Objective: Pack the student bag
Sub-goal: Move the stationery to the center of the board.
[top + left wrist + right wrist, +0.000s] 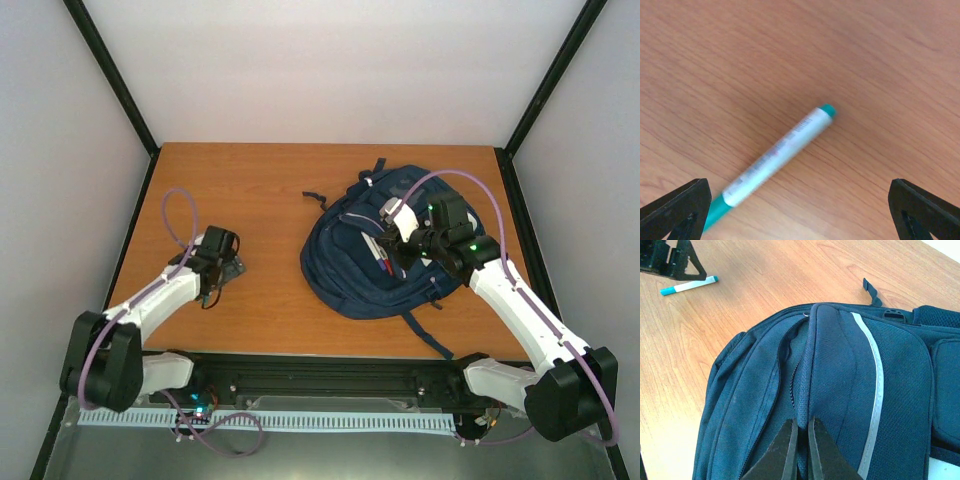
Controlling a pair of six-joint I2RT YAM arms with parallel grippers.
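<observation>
On the wooden bench point(270, 190) the student bag point(350, 270) lies right of centre, your right fingers point(785, 450) pinched together on its fabric. Your left fingers point(677, 207) gape over a teal marker point(777, 152). Next, I judge, lower and close on it.

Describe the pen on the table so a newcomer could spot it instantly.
On the wooden table, look left of the navy student bag, beneath the open left gripper. A marker lies flat on bare wood. It is slim, with a white barrel and teal ends, unlike the dark bag.
</observation>
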